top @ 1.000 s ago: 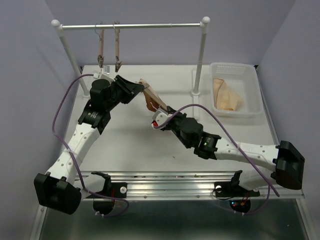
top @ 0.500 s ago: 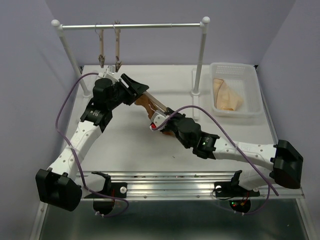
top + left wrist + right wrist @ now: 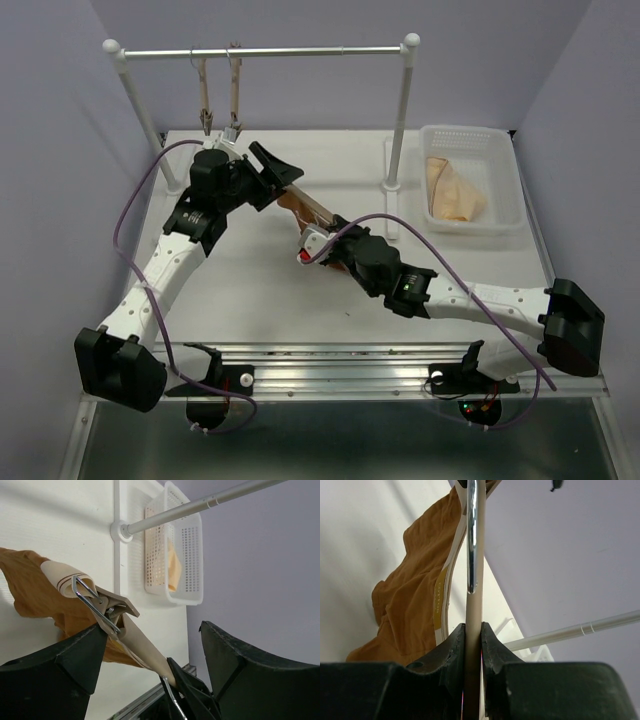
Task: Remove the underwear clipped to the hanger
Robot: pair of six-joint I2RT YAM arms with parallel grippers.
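The hanger [image 3: 320, 213], a light-wood bar, is held tilted above the table with my right gripper [image 3: 316, 245] shut on it. In the right wrist view the bar [image 3: 473, 625] is pinched between the black jaws, and the metal hook wire [image 3: 472, 540] runs along it. The rust-brown underwear [image 3: 291, 204] hangs from the bar's far end, still pinched by a metal clip [image 3: 98, 605]. My left gripper [image 3: 283, 178] is open at that end. Its fingers [image 3: 55, 670] stand wide on either side of the bar [image 3: 142, 647], and the clip sits just at the left one.
A white basket [image 3: 505, 215] holding pale beige cloth [image 3: 455, 190] stands at the back right. A clothes rack rail [image 3: 300, 51] crosses the back with two more hangers [image 3: 235, 95] on it. Its right post foot [image 3: 393, 184] stands on the table.
My left gripper has gone from nearly shut to wide open at the hanger's clip end. The right gripper has stayed almost in place, still holding the hanger.
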